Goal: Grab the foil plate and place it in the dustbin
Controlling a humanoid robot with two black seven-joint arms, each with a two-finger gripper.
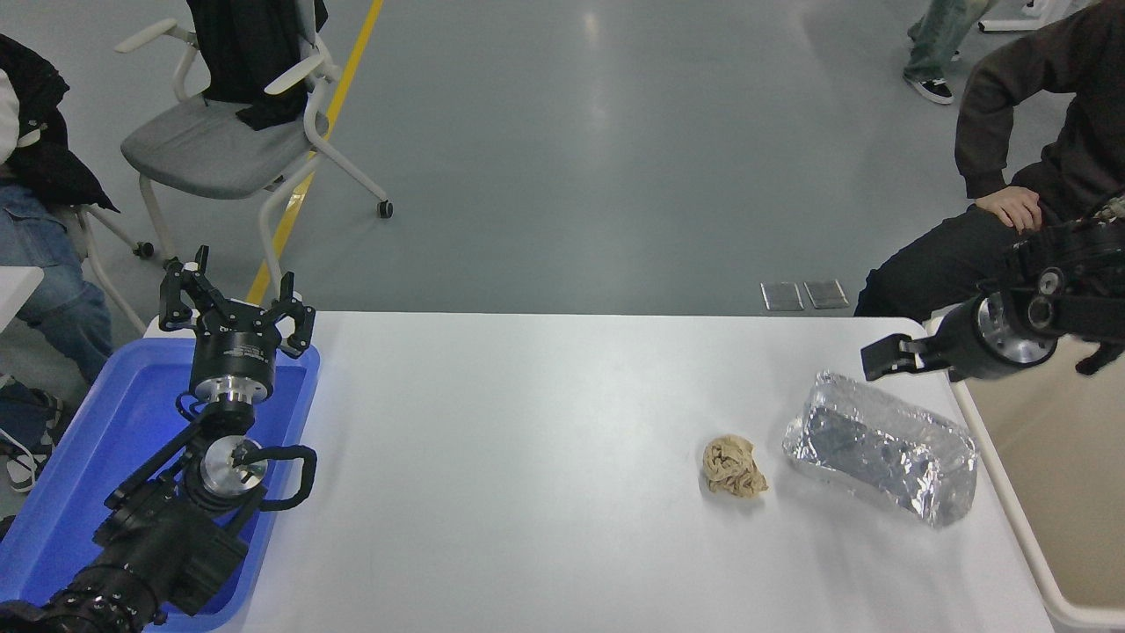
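One foil plate (881, 449) is seen lying flat on the white table (527, 457), just beside the dustbin (1024, 519). The right gripper (881, 360) is held above it, empty; finger spread cannot be told. The left gripper (235, 303) is parked, spread wide.

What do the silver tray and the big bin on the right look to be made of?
The foil plate looks like thin aluminium foil: shiny, crinkled, mirror-like walls. The dustbin looks like moulded plastic: matte cream, smooth thick rounded rim.
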